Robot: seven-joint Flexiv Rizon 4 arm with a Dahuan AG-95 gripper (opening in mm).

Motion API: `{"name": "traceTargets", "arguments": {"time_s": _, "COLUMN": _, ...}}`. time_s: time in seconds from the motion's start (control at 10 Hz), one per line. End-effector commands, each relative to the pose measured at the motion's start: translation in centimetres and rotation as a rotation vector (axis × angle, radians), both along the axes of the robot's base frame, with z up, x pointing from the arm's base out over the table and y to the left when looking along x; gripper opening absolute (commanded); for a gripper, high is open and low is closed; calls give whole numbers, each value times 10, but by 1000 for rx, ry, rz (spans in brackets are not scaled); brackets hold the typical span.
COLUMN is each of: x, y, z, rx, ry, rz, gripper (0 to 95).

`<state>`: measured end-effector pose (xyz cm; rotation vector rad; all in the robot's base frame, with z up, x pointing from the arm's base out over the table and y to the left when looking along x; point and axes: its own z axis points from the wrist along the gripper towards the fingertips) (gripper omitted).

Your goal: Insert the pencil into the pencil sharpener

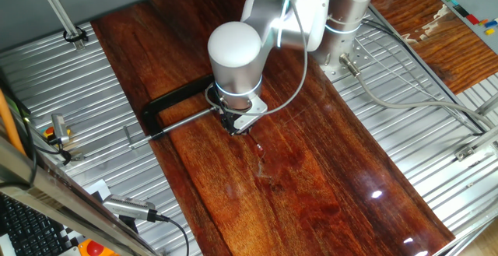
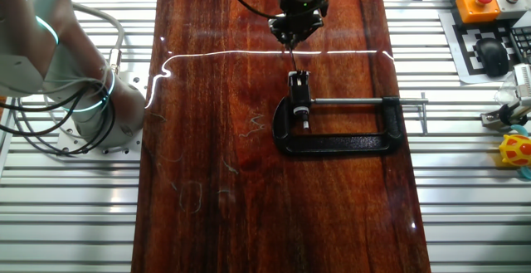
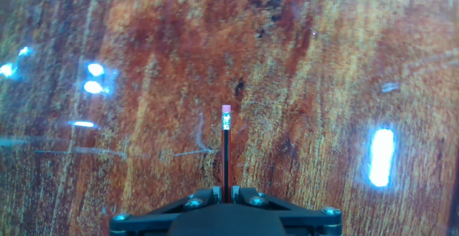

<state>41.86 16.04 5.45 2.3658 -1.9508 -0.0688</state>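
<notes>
Hand (image 3: 225,193) was closed on the pencil (image 3: 225,157), fingers pinching its lower shaft; pencil stuck straight out along the fingers w/ pink eraser end leading, over bare wood in the hand view. In the other fixed view the hand (image 2: 292,41) hung above the bench (image 2: 207,140), pencil (image 2: 291,47) a thin dark line below it, just short of the clamp. Pencil sharpener (image 2: 304,115), tiny white block, sat in the mouth of the black C-clamp (image 2: 340,128), near its screw pad, well apart from the pencil tip. Clamp's steel rod (image 2: 365,101) ran off toward the bench edge. In one fixed view the arm (image 1: 235,57) hid the jaw end of the clamp (image 1: 167,110); sharpener not visible there.
</notes>
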Motion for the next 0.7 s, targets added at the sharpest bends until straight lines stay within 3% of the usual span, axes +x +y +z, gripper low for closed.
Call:
{"name": "traceTargets", "arguments": {"time_s": 0.1, "x": 0, "y": 1, "z": -1, "rx": -12, "ry": -4, "rz": -25, "gripper": 0}}
{"name": "traceTargets", "arguments": {"time_s": 0.7, "x": 2, "y": 4, "z": -1, "rx": -14, "ry": -7, "rz": -36, "gripper": 0}}
